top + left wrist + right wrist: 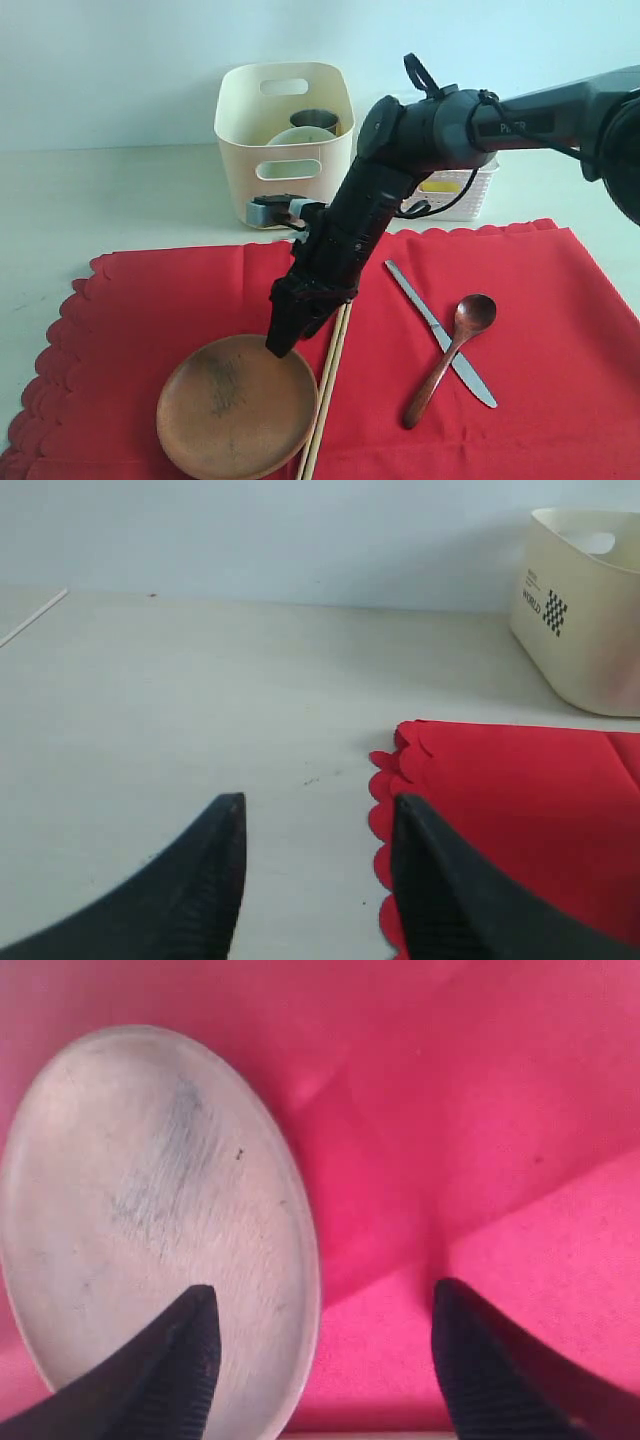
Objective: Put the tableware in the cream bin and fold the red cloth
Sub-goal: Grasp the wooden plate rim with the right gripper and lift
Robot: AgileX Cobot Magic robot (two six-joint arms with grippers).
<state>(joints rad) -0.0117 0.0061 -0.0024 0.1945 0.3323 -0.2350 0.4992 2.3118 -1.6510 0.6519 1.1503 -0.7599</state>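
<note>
Two hands to log, the inspector says. Right hand first: position and state?

Operator: The right hand [322, 1295] hangs low over the right edge of the wooden plate [235, 410], its arm reaching across the middle of the scene. The fingers are apart and grip nothing. In the wrist view one finger sits over the wood, the other over the red cloth [540, 300], and the plate's rim lies between them. Whether a fingertip touches the plate cannot be told.

Inspector: Left hand?

Operator: The left hand [318, 802] is likewise spread, with nothing held. It is above the bare counter [120, 200], just off the cloth's scalloped edge.

Inspector: Location of the tableware?

Operator: Four items lie on the cloth.
- The plate lies flat at the front left in the exterior view.
- The chopsticks [328, 400] lie side by side just beside the plate, on its right.
- The knife [420, 305] lies diagonally further right.
- The spoon [435, 385] lies on top of the knife, its handle crossing the blade.

The steel cup [315, 121] and the pale bowl [298, 136] are inside the cream bin [240, 150].

Inspector: Bin and cloth?

Operator: The bin stands upright on the counter behind the cloth. A white lattice basket [470, 190] stands to its right, partly hidden by the arm. The cloth is spread flat and unfolded.
</note>
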